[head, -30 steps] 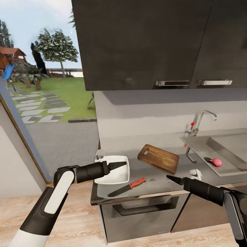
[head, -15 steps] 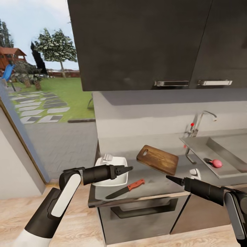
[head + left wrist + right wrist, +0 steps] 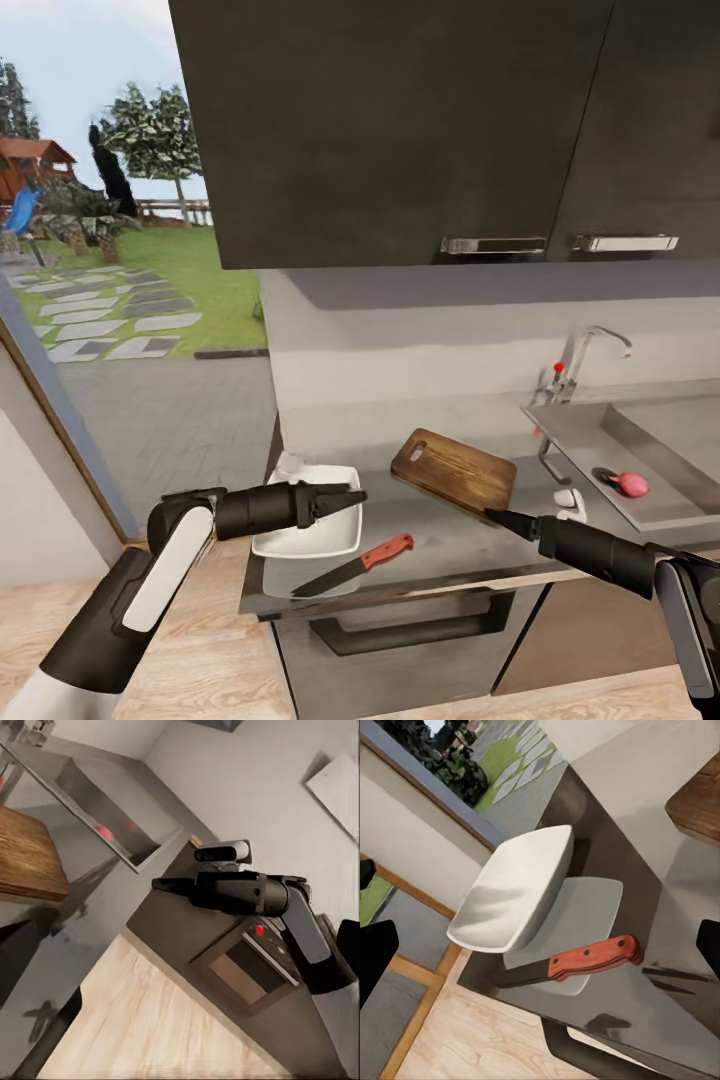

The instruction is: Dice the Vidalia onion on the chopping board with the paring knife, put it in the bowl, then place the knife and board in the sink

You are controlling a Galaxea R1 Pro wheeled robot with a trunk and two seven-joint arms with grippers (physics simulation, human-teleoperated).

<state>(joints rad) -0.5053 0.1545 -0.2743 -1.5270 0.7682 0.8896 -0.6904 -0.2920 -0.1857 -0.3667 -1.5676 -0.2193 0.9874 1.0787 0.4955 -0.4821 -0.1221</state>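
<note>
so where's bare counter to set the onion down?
Bare countertop lies between the paring knife, the chopping board and the sink. The end by the bowl is crowded, knife lying alongside it.

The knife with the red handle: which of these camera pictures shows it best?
The right wrist view: the knife is close and large there, its red handle plain, lying on the countertop beside the bowl, though the blade is dark and partly shadowed. The head view shows the whole knife, only smaller. I cannot make it out in the left wrist view.
</note>
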